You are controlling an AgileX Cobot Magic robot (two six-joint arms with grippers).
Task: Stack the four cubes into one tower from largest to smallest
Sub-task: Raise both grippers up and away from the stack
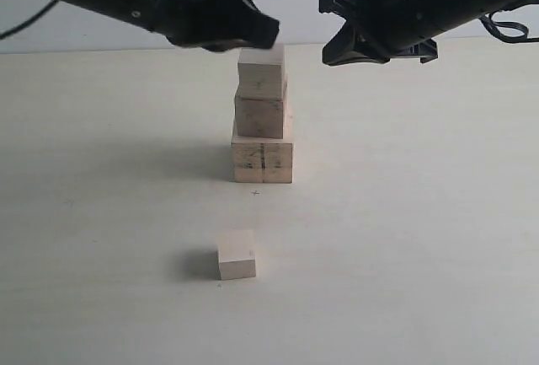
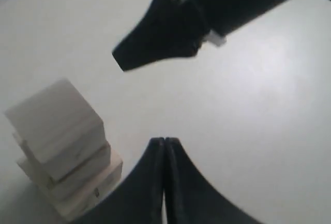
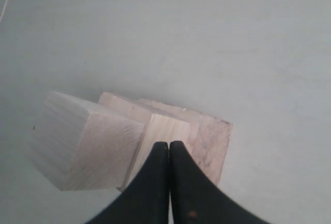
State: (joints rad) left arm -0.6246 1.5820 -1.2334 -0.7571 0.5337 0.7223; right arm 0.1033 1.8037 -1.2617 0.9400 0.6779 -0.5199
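Three pale wooden cubes form the tower (image 1: 262, 116). The largest cube (image 1: 263, 161), with a dark line on its face, is the base. The second cube (image 1: 259, 114) and the third cube (image 1: 261, 68) sit on it, slightly offset. The smallest cube (image 1: 237, 254) lies alone on the table in front of the tower. My left gripper (image 1: 268, 31) hovers at the tower's top left, shut and empty (image 2: 164, 141). My right gripper (image 1: 328, 28) hangs to the upper right of the tower, shut with nothing held (image 3: 169, 144). In the right wrist view the tower (image 3: 83, 141) lies mostly to the left of its tips.
The pale tabletop (image 1: 421, 213) spreads wide on both sides of the tower. A small cross mark (image 1: 256, 192) sits just in front of the base cube. A pale wall rises behind the far table edge (image 1: 101, 51).
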